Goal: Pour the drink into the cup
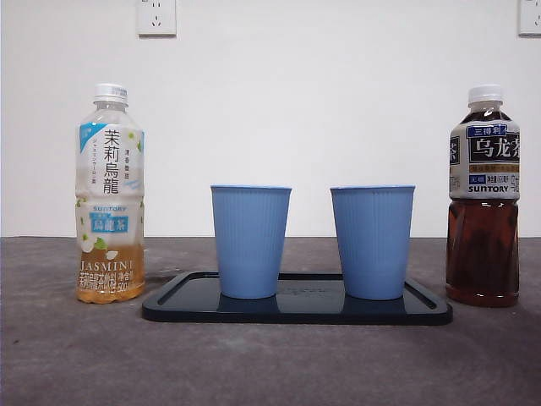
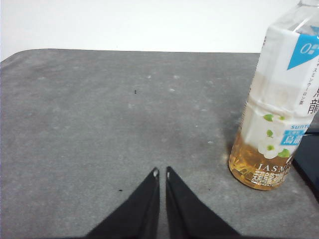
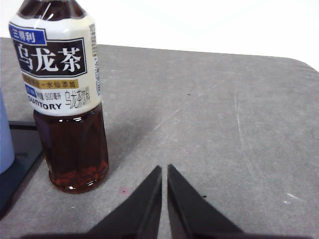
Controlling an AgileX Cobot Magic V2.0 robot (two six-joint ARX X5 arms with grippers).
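Observation:
Two blue ribbed cups, one on the left [image 1: 250, 241] and one on the right [image 1: 372, 242], stand upright on a dark tray [image 1: 427, 311]. A jasmine tea bottle [image 1: 110, 194] with a white cap stands left of the tray, with pale amber drink low in it. A dark oolong tea bottle [image 1: 483, 196] stands right of the tray. My left gripper [image 2: 161, 173] is shut and empty, hovering over bare table beside the jasmine bottle [image 2: 276, 99]. My right gripper [image 3: 164, 169] is shut and empty, close beside the oolong bottle [image 3: 65, 94]. Neither arm shows in the front view.
The grey table [image 1: 270, 364] runs to a white wall with two power sockets [image 1: 156, 17]. The tray's corner [image 3: 17, 159] and a cup's edge [image 3: 5, 134] show in the right wrist view.

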